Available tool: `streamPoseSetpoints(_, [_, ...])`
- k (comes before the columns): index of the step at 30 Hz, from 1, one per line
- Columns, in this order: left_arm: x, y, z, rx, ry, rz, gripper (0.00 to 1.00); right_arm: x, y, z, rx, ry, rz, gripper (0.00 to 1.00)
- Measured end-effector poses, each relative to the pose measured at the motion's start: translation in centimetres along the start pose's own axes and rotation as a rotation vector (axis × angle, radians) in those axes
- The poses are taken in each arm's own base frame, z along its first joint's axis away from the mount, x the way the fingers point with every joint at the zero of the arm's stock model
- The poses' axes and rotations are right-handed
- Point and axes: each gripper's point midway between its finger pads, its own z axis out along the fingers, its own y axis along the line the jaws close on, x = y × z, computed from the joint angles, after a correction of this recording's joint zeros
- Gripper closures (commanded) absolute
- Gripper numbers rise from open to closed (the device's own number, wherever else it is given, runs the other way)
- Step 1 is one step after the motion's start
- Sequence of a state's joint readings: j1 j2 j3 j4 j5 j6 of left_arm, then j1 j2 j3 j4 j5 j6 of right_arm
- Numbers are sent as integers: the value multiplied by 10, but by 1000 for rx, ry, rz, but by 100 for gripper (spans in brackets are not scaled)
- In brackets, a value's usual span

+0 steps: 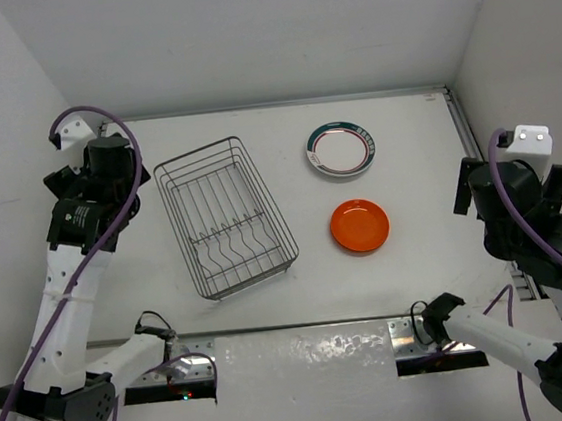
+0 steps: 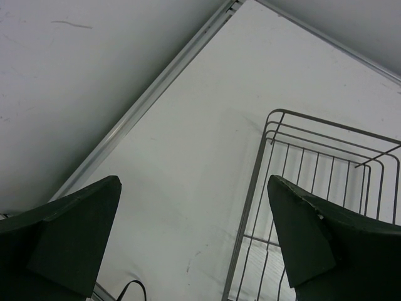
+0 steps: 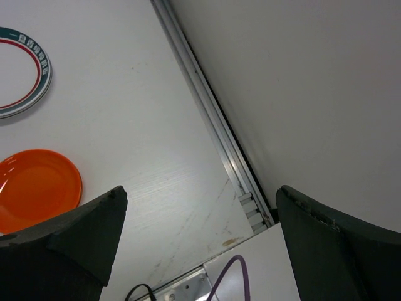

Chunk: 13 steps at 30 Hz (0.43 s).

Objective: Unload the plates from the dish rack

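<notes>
Left claw (image 2: 193, 188), right claw (image 3: 200, 194) both wide, wire rack (image 1: 225, 216), orange plate (image 1: 360, 225), banded plate (image 1: 340, 150)

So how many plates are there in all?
2. A white plate with a green and red rim lies on the table right of the dish rack, at the far side; an orange plate lies just nearer. The rack holds none, so none seem hidden.

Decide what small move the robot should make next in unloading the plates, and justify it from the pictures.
Probably only to fold both arms to rest, as the job looks done. The dish rack is empty; the green-and-red-rimmed plate and the orange plate lie flat on the table to its right. The left gripper and right gripper are open, holding nothing.
</notes>
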State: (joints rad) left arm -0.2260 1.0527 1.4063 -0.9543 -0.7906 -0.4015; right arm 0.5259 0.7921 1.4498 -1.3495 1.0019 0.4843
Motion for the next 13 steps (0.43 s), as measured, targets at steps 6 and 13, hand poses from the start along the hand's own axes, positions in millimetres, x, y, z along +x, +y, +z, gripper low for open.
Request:
streamPoseSetpoints(6, [10,-1,3,-2,15,18,0,0,8,2,-12,16,14,1])
streamPoseSetpoints(13, [12,-1,4,0,19,20,0,0,10,3,-14,23,25,1])
